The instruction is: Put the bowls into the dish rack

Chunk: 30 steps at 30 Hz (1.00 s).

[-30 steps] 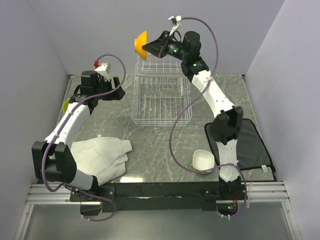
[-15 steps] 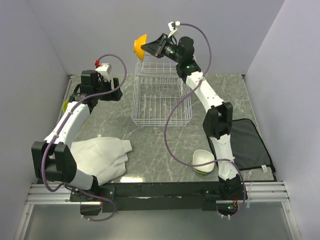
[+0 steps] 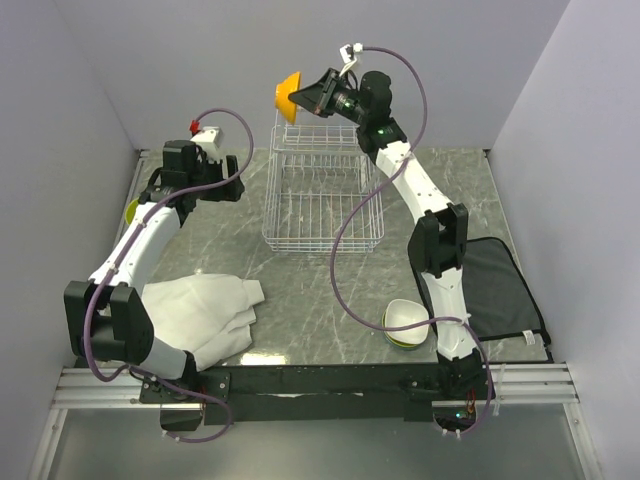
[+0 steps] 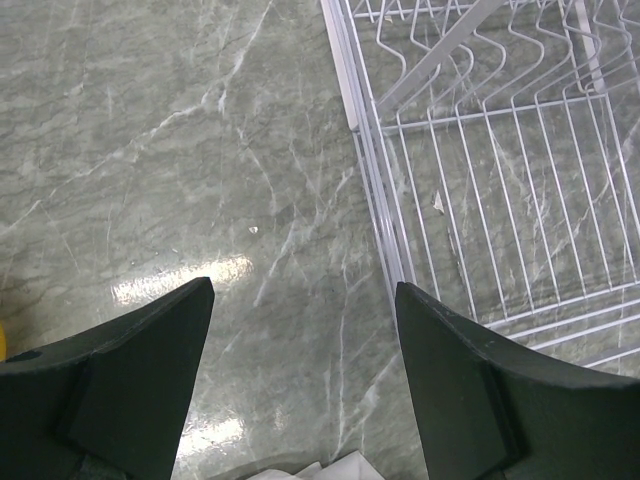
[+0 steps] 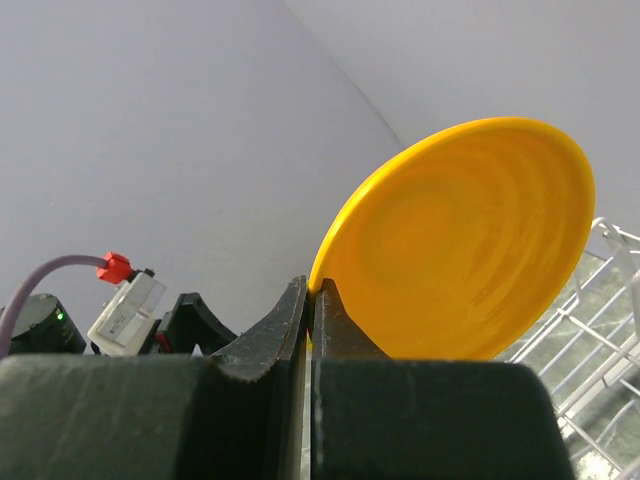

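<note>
Aloft, orange bowl (image 5: 470, 240) rim-pinched, right gripper (image 5: 312, 298)

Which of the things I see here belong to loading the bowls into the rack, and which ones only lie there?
Part of the job:
- orange bowl, clamped in the right claw
- dish rack
- stack of bowls at the near right
- yellow-green bowl at the far left, partly hidden

Just lying about:
- white cloth
- black mat

The left arm (image 3: 140, 245) hides most of a green bowl (image 3: 131, 211). The right hand (image 5: 312, 290) covers the bottom edge of the orange bowl (image 5: 460, 240).
</note>
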### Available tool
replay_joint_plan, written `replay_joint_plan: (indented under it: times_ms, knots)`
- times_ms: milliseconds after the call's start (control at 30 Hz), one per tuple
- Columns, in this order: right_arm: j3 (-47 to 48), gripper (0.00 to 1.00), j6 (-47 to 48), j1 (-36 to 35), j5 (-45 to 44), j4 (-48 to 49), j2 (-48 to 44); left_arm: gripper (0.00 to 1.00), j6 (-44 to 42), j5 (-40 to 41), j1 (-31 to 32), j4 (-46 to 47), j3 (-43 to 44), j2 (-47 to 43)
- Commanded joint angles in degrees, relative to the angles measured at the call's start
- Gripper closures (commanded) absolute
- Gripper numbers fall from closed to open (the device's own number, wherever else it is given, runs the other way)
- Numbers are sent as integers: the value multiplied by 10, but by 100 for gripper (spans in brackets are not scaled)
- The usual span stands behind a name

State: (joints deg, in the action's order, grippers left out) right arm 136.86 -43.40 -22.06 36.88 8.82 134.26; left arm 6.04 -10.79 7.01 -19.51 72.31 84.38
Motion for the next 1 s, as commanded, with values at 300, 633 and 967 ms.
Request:
replay_joint_plan:
  times_ms: [300,633,967]
  knots:
    - [8,100,10,11,48,16,28,20,-19,13,5,25,25,7]
    - [6,100,25,12,50,-4,38,20,-26,23,9,31,17,5]
    - [-12,70,53,16,41,-20,11,19,-31,23,10,32,13,-1]
